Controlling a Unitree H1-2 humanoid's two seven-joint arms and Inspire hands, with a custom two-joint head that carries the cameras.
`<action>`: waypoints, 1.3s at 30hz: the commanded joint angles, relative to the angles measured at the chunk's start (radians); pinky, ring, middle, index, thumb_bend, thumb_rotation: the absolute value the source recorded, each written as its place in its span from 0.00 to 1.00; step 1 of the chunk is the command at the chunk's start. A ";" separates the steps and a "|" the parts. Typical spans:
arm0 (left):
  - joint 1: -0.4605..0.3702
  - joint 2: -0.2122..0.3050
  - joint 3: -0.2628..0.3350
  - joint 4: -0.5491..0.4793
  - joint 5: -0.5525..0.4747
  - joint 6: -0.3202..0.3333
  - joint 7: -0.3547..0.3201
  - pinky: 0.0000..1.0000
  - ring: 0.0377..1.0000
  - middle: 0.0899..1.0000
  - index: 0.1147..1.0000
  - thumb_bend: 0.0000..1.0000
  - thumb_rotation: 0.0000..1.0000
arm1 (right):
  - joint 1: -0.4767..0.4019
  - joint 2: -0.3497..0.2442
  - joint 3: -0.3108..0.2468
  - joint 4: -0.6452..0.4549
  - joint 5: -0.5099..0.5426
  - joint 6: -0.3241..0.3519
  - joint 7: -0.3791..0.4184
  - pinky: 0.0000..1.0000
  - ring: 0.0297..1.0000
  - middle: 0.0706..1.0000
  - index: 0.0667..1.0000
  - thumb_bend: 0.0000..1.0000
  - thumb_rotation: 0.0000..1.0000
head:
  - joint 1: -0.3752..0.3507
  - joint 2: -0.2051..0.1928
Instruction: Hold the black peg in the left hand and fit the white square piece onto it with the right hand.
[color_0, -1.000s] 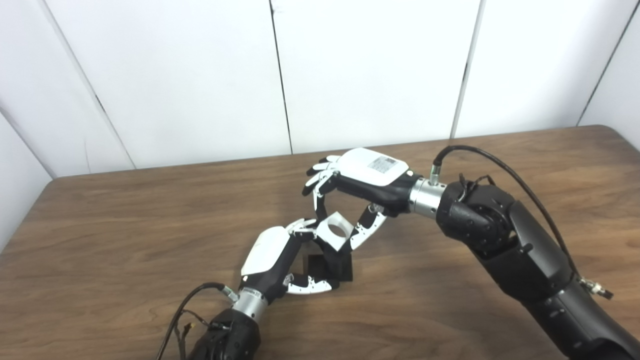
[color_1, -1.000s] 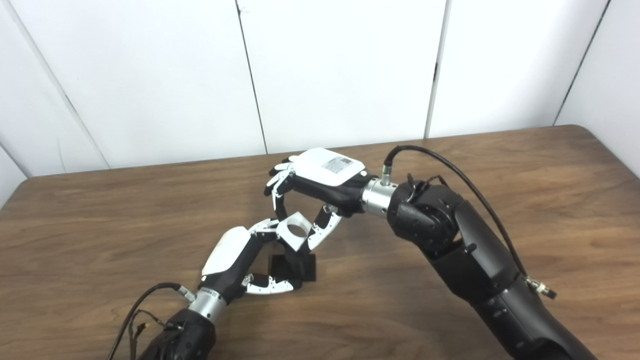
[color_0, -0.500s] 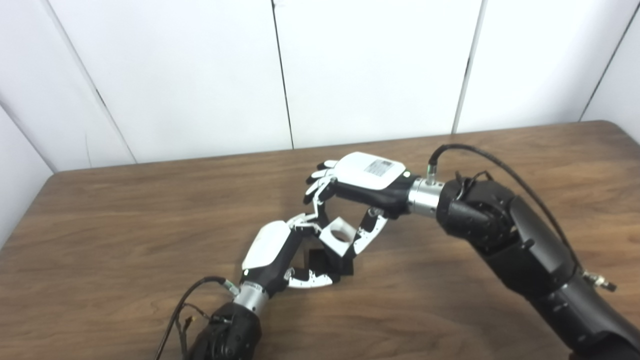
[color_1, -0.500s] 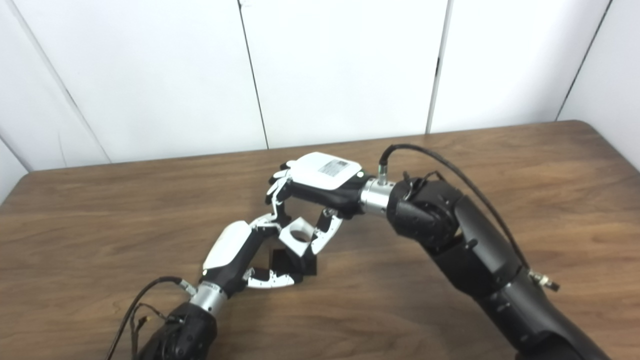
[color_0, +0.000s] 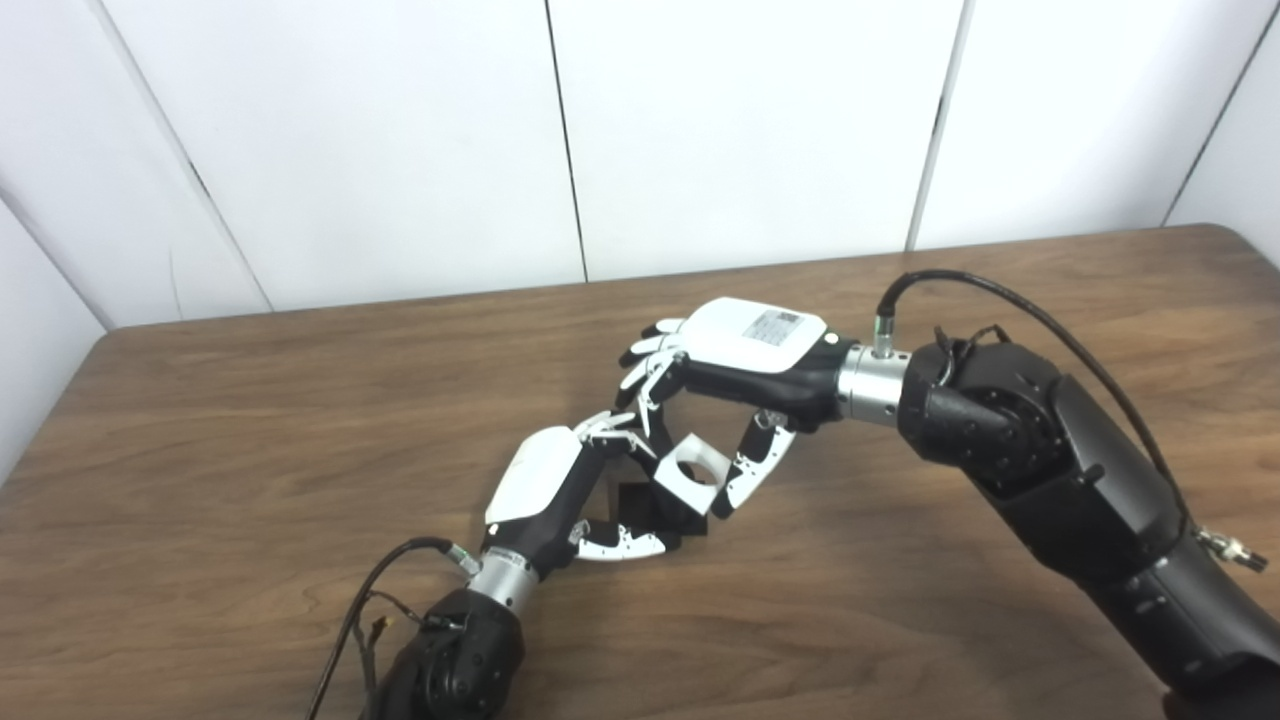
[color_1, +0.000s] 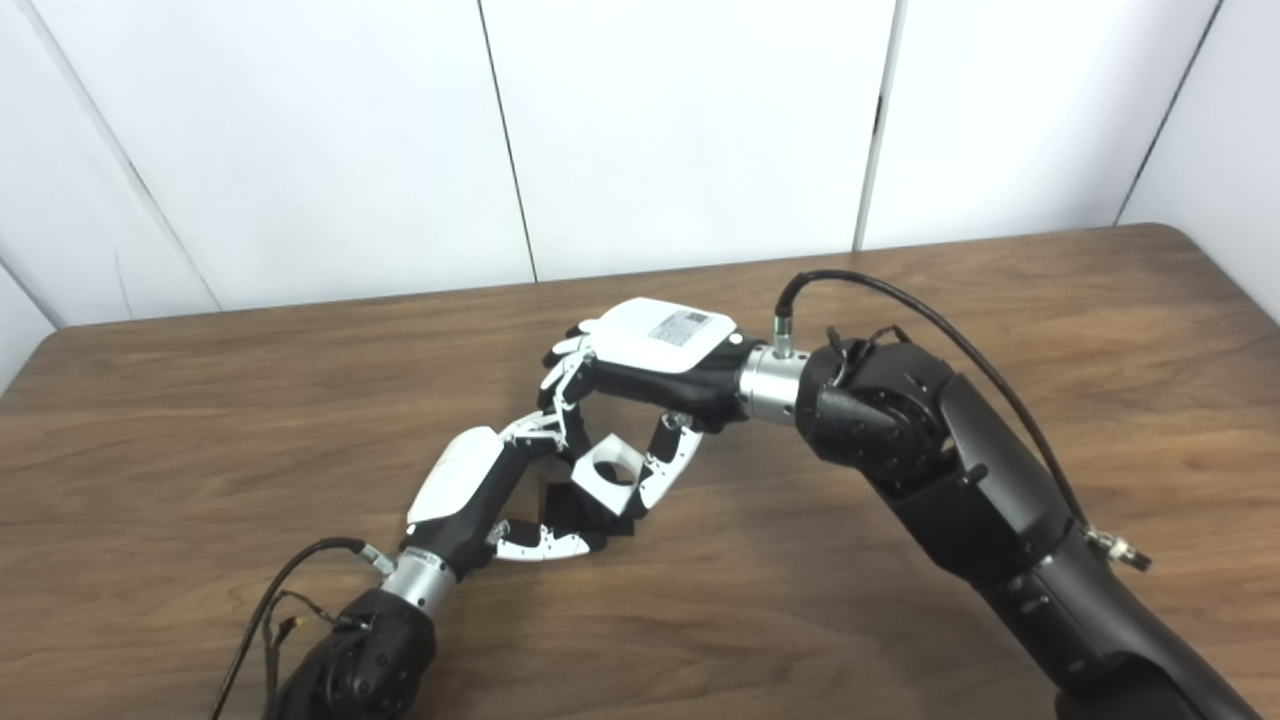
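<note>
The black peg piece (color_0: 650, 510) stands on the brown table with its square base down. My left hand (color_0: 560, 490) is shut on it, thumb at the front of the base and fingers at its back. The white square piece (color_0: 692, 472) has a round hole and sits low over the peg, tilted. My right hand (color_0: 735, 365) is shut on it, pinching it between its fingers on the left and its thumb on the right. The peg's shaft is hidden by the white piece. Both also show in the right eye view: the white piece (color_1: 610, 475) and the black peg piece (color_1: 570, 505).
The brown wooden table (color_0: 250, 450) ends at white wall panels (color_0: 400, 150) at the back. Black cables run from my left wrist (color_0: 360, 620) and over my right forearm (color_0: 990, 300).
My right hand has lowered the white piece further down onto the black peg. The camera has shifted a little. My left hand holds the peg in the same place.
</note>
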 joint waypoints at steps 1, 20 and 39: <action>-0.005 0.012 -0.010 0.023 0.027 0.040 -0.026 0.84 0.90 0.85 0.42 0.52 0.07 | -0.036 -0.002 -0.013 -0.021 0.020 -0.013 -0.009 0.97 0.91 0.79 0.44 0.52 0.14 | -0.002 0.000; 0.004 0.006 -0.017 0.021 0.033 0.045 -0.023 0.84 0.90 0.85 0.42 0.52 0.07 | -0.047 0.054 -0.006 0.038 -0.008 -0.010 -0.041 1.00 0.91 0.79 0.44 0.52 0.14 | 0.008 0.001; 0.006 0.013 -0.016 0.023 0.028 0.035 -0.020 0.84 0.90 0.85 0.42 0.52 0.07 | -0.064 0.055 -0.035 0.040 -0.022 0.005 -0.037 1.00 0.91 0.79 0.44 0.52 0.14 | 0.005 0.004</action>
